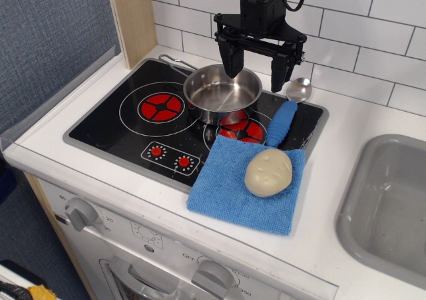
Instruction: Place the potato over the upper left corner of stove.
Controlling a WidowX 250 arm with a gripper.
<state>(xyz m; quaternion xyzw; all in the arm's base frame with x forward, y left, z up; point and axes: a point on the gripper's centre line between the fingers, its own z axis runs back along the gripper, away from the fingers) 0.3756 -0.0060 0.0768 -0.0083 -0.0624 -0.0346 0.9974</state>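
The pale beige potato [268,172] lies on a blue cloth [247,183] at the stove's front right corner. The black stove [126,124] has two red burners and two small red knobs. Its upper left corner, by the pot handle, is bare black glass. My black gripper [256,70] hangs open above the back right of the stove, over the far rim of the steel pot [221,92]. It holds nothing and is well behind the potato.
The steel pot sits on the right burner with its handle pointing back left. A blue-handled metal spoon [287,110] lies at the stove's right edge. A grey sink [393,200] is to the right. A tiled wall stands behind and a wooden post at back left.
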